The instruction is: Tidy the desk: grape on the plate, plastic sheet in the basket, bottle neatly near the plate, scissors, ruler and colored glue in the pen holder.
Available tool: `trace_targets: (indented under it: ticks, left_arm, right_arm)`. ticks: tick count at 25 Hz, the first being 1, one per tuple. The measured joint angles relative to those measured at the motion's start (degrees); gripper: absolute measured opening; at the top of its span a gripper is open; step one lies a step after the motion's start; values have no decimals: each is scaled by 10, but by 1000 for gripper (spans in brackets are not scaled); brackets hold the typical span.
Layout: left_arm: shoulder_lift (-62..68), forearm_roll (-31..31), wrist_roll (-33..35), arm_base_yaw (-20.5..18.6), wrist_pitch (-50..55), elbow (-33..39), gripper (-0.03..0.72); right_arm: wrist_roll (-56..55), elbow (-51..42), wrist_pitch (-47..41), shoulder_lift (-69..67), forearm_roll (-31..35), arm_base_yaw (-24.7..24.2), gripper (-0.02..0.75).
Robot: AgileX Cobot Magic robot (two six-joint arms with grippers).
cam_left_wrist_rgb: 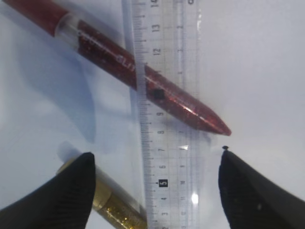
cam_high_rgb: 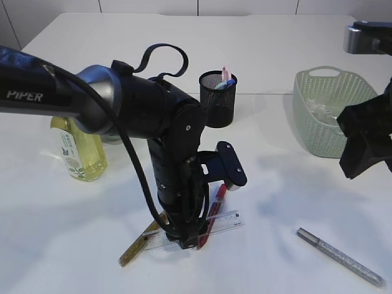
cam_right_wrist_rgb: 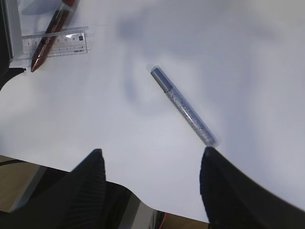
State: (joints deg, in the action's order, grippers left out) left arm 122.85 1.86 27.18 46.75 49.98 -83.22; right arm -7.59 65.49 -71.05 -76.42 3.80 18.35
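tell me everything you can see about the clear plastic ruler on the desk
The clear plastic ruler is a flat, see-through strip printed with black scale marks and numbers. It lies flat on the white desk near the front edge, over the red glitter glue pen, with the gold glitter glue pen at one edge. The left gripper hangs just above it, jaws open on either side, not gripping it.

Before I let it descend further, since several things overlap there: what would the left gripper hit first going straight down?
Most likely the clear ruler, which lies between the open fingers of the left gripper. The red glitter glue lies under it further ahead, the gold one by the left finger.
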Motion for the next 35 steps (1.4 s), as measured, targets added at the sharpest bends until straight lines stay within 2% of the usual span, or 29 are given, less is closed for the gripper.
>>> trace_targets:
  ticks: [35]
  left_arm:
    - [15,-3,1,0,-14,-3,560]
  right_arm:
    - [0,0,0,0,-10,0,491]
